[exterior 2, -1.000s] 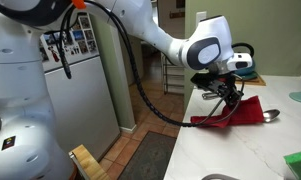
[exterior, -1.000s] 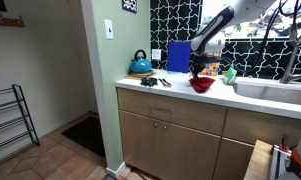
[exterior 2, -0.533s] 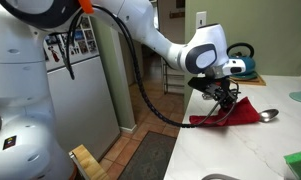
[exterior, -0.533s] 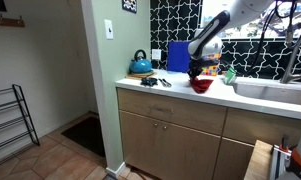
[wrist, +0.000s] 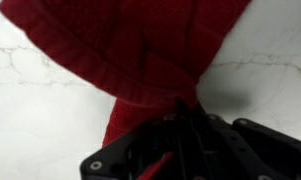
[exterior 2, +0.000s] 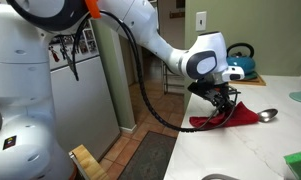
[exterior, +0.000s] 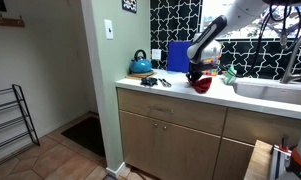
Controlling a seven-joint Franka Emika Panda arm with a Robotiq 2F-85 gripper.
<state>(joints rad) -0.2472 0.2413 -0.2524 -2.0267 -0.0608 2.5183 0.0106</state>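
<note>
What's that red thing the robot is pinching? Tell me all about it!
The red cloth is soft, nubbly fabric, plain dark red. The gripper pinches one bunched part, holding it up in a peak, while the rest drapes crumpled on the white veined countertop, near its edge.

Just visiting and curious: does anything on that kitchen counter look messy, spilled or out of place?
The red fabric cloth lies bunched and creased on the white marbled counter instead of flat, with one fold pinched in the black gripper. A metal spoon lies partly under it. Nothing looks spilled or broken.
</note>
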